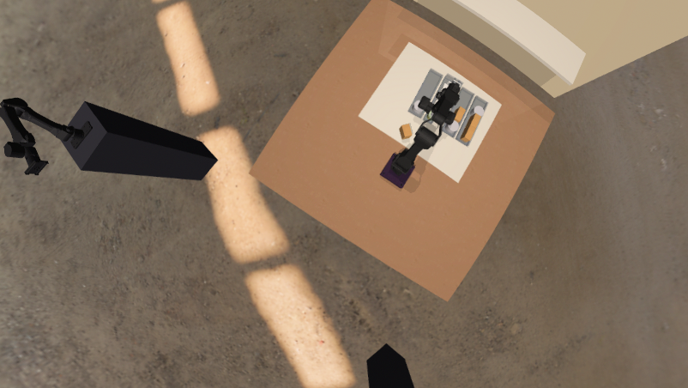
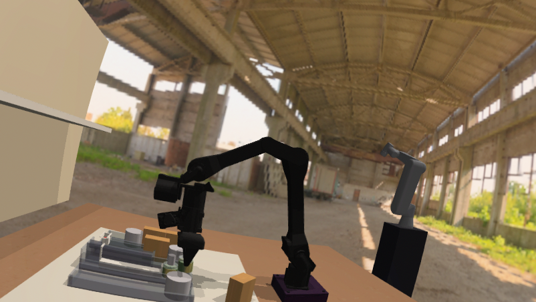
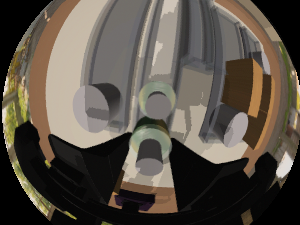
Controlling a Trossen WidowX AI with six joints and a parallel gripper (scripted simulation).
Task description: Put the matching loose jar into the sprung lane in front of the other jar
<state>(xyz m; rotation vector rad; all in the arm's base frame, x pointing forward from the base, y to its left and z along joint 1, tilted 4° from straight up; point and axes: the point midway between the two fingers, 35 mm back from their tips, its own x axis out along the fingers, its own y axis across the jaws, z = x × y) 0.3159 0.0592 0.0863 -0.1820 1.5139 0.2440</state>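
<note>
My gripper [image 2: 188,262] [image 3: 150,139] [image 1: 430,115] is shut on a green jar with a grey lid [image 2: 186,267] [image 3: 150,136]. It holds the jar upright at the front end of the second lane of the grey lane rack [image 2: 112,264] [image 3: 113,35] [image 1: 430,79]. A matching green jar [image 2: 168,267] [image 3: 158,98] stands in that lane just behind the held one, close to it; I cannot tell whether they touch. The lane runs back behind both jars. The held jar's bottom is hidden by my fingers.
Grey cylinders [image 2: 178,282] [image 2: 133,235] [image 3: 96,104] [image 3: 228,127] stand in the neighbouring lanes, and orange boxes [image 2: 159,240] [image 3: 246,88] in the lanes on the right. A loose orange block [image 2: 240,286] [image 1: 406,130] stands on the white mat [image 2: 217,266] near the arm's purple base [image 2: 298,290].
</note>
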